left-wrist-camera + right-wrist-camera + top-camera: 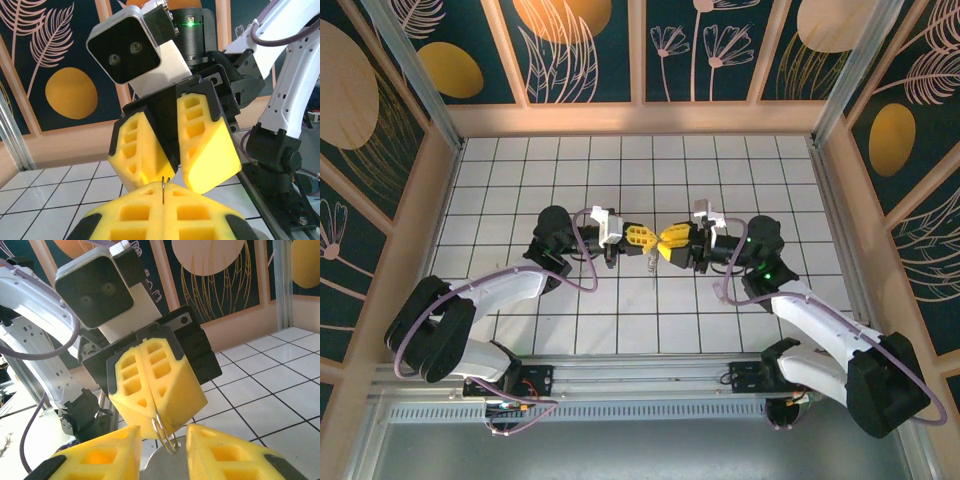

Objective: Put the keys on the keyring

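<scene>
Above the white tiled worktop (520, 170) the two pincers meet tip to tip, the left pincer (642, 238) clamped tight on the thin silver keyring (165, 434), the right pincer (668, 244) parted with that ring hanging in its gap, and dark leaf-painted wall panels (590, 50) stand behind them.

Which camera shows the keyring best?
Right wrist: the keyring hangs as a clear loop from the left end effector. In left wrist the keyring is a thin edge-on sliver; in top external, a tiny speck.
</scene>
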